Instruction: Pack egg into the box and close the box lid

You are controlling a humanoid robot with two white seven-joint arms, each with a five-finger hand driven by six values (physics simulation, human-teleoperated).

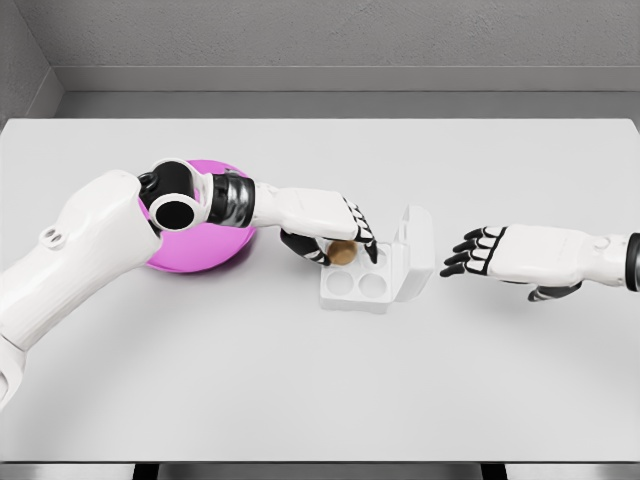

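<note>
**One egg held over an open four-cup box**

On the white table (300, 380) there is one white egg box (365, 278), one brown egg (343, 253) and one magenta bowl (200, 245).

The box sits near the middle of the table with its lid (416, 248) raised upright on the right side. Two empty round cups show along its near edge; the far two are mostly hidden by the hand and the egg.

The left hand (330, 228) reaches in from the left, passing over the bowl, and pinches the single egg between thumb and fingers above the box's far-left cup. Whether the egg already touches the cup cannot be told.

The right hand (510, 252) hovers just right of the lid, apart from it, fingers spread and pointing left, holding nothing.

The bowl lies left of the box, partly covered by the left forearm.
</note>
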